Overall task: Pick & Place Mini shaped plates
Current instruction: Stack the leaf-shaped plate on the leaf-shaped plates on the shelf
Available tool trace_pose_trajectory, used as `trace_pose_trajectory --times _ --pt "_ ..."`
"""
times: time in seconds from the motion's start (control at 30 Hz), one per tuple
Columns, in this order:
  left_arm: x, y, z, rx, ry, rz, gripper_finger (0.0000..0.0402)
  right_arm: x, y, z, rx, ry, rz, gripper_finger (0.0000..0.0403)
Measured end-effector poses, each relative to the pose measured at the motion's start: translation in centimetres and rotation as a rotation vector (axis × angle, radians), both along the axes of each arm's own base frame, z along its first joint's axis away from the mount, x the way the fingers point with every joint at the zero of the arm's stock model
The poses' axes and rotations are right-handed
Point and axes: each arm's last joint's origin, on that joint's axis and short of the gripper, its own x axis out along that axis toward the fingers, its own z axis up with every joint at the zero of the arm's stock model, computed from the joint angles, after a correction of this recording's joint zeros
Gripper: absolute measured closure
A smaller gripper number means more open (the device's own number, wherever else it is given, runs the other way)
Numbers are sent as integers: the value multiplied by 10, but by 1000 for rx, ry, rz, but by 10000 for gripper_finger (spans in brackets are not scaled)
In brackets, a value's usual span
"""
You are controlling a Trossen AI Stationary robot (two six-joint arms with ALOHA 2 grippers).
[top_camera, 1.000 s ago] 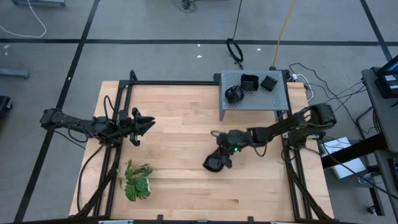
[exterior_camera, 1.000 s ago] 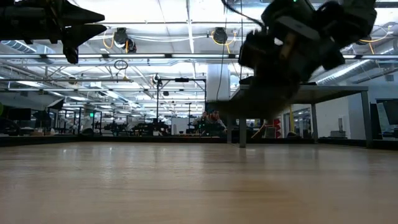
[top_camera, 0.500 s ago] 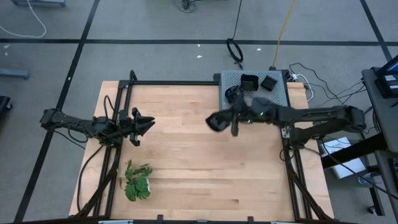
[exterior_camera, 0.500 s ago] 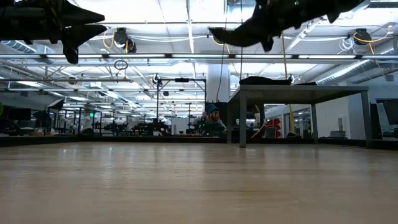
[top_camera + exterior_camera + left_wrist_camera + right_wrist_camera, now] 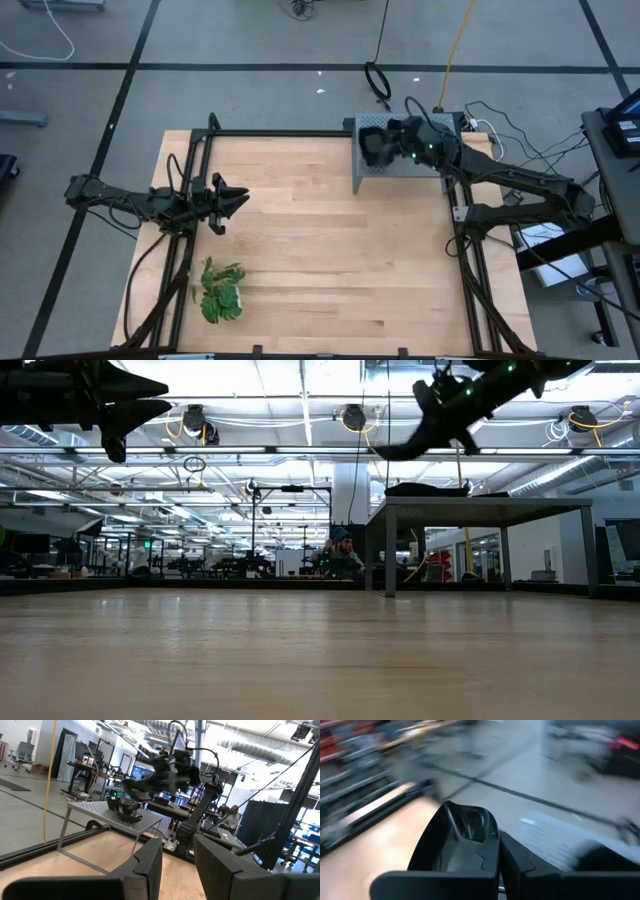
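My right gripper (image 5: 383, 141) hovers over the left part of the grey perforated box (image 5: 450, 160) at the table's far right, shut on one glossy black mini plate (image 5: 462, 825). In the low view the plate (image 5: 398, 451) hangs tilted under the gripper (image 5: 432, 415), above the box top (image 5: 480, 501). Other black dishes (image 5: 127, 809) rest on the box top; in the high view my arm hides most of them. My left gripper (image 5: 236, 200) waits open above the table's left side, its fingers (image 5: 150, 865) apart. My right gripper pinches the plate between its two fingers by the rim (image 5: 492, 837). The rest of the dish stands out to one side of the fingers (image 5: 470, 862). The plate is lifted clear and tilted, hanging over the box's left part (image 5: 366, 165).
A green leafy plant (image 5: 221, 291) lies near the table's near left corner. The box stands on legs (image 5: 390, 560) above the wooden table (image 5: 320, 250). Black frame rails (image 5: 280, 133) run along the far and side edges. People sit far behind the table (image 5: 340, 555).
My right gripper has carried the plate from low over the table's middle upward and toward the far right, ending over the grey box. The plate stayed in its fingers throughout. The left arm kept still.
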Motion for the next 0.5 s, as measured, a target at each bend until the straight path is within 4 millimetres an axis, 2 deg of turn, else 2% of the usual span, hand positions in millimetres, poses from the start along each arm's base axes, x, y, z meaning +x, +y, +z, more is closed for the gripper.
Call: trace_pose_trajectory --times 0.13,0.2,0.5 --pt "0 0 0 0 0 0 286 -8 -5 -5 98 -62 -293 403" --pt "0 0 0 0 0 0 286 -8 -4 -4 117 -122 -384 403" --pt "0 0 0 0 0 0 286 -2 21 -5 60 -224 -585 403"
